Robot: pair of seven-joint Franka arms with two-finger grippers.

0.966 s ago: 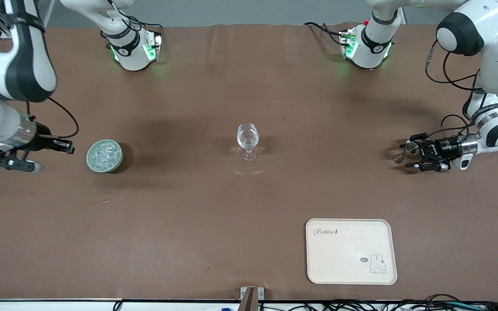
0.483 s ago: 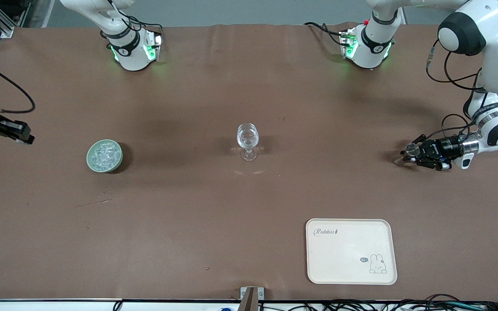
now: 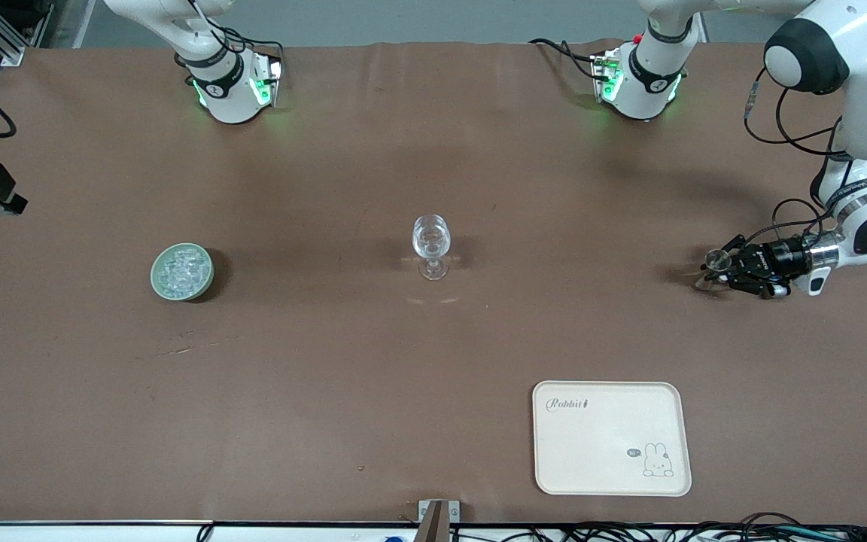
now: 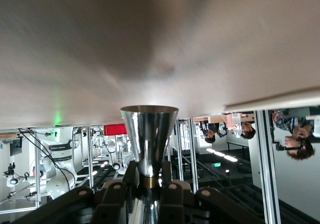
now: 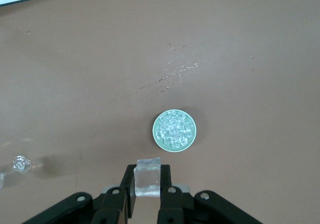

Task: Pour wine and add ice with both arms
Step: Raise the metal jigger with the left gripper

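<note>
Station status, seen from the room:

1. The left gripper is low over the table at the left arm's end. Its 2 fingers are clamped on the narrow waist of the silvery jigger. The jigger is clear of the table.
2. The right gripper is up in the air at the right arm's end, right above the pale-green bowl. Its 2 fingers pinch 1 clear ice cube.
3. The bowl carries a heap of ice.
4. The stemmed glass stands upright mid-table, well apart from both grippers.
5. 1 cream tray lies nearer the front camera than the glass, toward the left arm's end.
</note>
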